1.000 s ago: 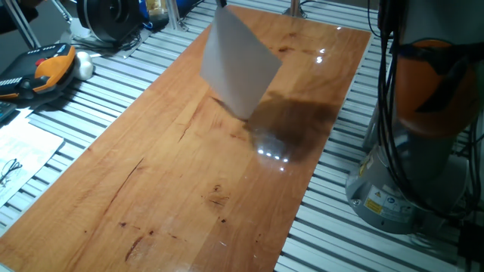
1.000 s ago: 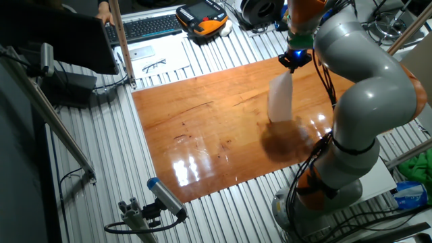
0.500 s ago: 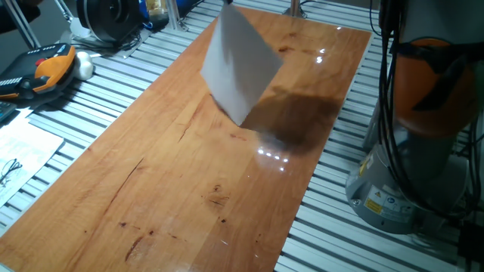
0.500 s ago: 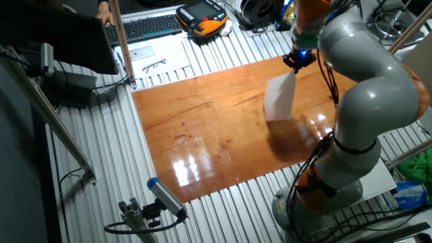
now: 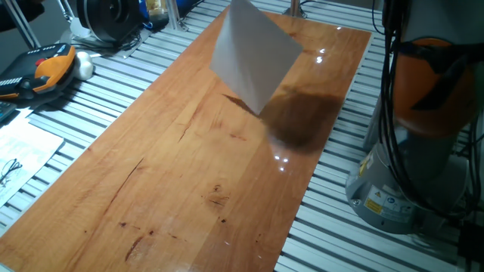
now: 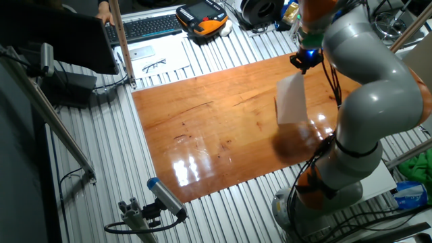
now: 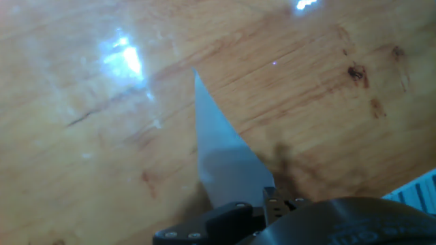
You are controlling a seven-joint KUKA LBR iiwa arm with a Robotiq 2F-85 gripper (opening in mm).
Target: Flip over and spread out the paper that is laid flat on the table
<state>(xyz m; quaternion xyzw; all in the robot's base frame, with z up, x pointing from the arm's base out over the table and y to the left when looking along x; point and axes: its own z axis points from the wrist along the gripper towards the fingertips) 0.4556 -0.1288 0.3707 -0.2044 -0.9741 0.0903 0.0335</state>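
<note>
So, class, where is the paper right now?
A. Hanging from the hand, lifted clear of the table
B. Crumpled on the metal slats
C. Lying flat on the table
A: the paper hangs from the hand, its shadow on the table below.

You see the paper (image 5: 255,54) hanging diagonally above the worktop (image 5: 174,174) at upper centre of frame, plain white face showing, dark shadow beneath it.
</note>
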